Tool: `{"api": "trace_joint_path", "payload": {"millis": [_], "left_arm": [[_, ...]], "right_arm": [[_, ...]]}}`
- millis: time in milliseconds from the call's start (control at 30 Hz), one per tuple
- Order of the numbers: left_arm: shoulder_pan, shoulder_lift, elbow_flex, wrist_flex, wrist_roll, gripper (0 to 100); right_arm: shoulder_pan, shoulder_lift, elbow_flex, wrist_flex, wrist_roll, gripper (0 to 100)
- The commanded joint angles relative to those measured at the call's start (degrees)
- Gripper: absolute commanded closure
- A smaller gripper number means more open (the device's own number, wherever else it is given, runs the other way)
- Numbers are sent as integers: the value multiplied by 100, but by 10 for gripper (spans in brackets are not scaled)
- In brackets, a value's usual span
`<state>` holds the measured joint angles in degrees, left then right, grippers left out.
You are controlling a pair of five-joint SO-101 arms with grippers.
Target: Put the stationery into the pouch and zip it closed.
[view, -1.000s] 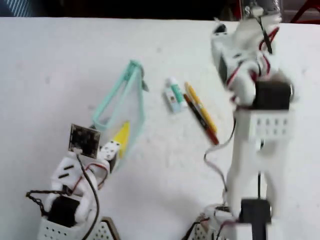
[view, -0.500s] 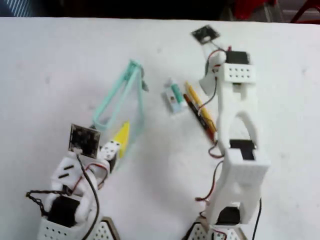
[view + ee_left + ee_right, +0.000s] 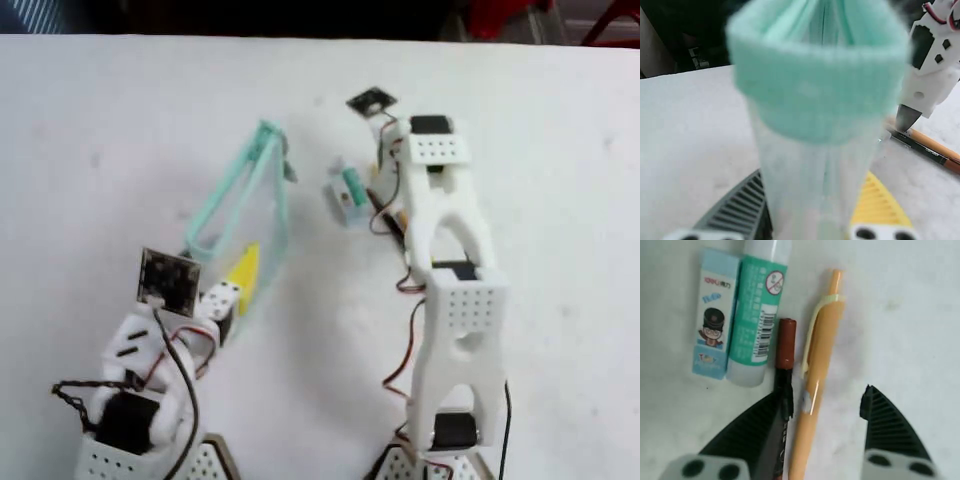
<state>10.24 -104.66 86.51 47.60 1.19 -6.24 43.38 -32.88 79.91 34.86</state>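
A clear pouch [image 3: 243, 205] with a mint-green rim lies left of centre, its mouth standing open. My left gripper [image 3: 234, 288] is shut on the pouch's near end; in the left wrist view the pouch [image 3: 815, 75] rises between a grey and a yellow finger [image 3: 875, 205]. A pale blue eraser [image 3: 715, 320], a green glue stick [image 3: 757, 315], a brown-capped dark pen [image 3: 785, 365] and an orange pen [image 3: 819, 365] lie side by side. My right gripper [image 3: 822, 395] hangs open low over the pens, its jaws either side of the orange pen.
The eraser and glue stick [image 3: 346, 190] lie just right of the pouch, the pens partly under the right arm [image 3: 440, 230]. The white table [image 3: 120, 110] stretches wide to the left and back; the arm bases stand at the front edge.
The right arm has come down from the back right and swung left, so its gripper now sits over the pens. The left arm and pouch have not moved.
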Motion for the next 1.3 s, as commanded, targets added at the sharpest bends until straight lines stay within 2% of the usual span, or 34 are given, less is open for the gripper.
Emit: {"api": "trace_joint_path", "payload": {"millis": [0,333,400,533,633,767,1267], "left_arm": [[66,22,-44,-105,26,812],[84,22,-18,-105,26,812],[92,22,-9,-114,26,812],[84,22,18,-202,26,812],[84,22,18,-202,26,812],[92,22,18,-193,26,812],[92,22,18,-193,26,812]], "right_arm": [[-31,-22,-220,-171,62,787],[101,620,-237,-708,62,789],[101,655,-237,-708,62,828],[101,699,-237,-725,62,986],[259,681,-237,-708,26,967],[426,646,-237,-725,-668,981],[418,470,-193,-690,-738,981]]}}
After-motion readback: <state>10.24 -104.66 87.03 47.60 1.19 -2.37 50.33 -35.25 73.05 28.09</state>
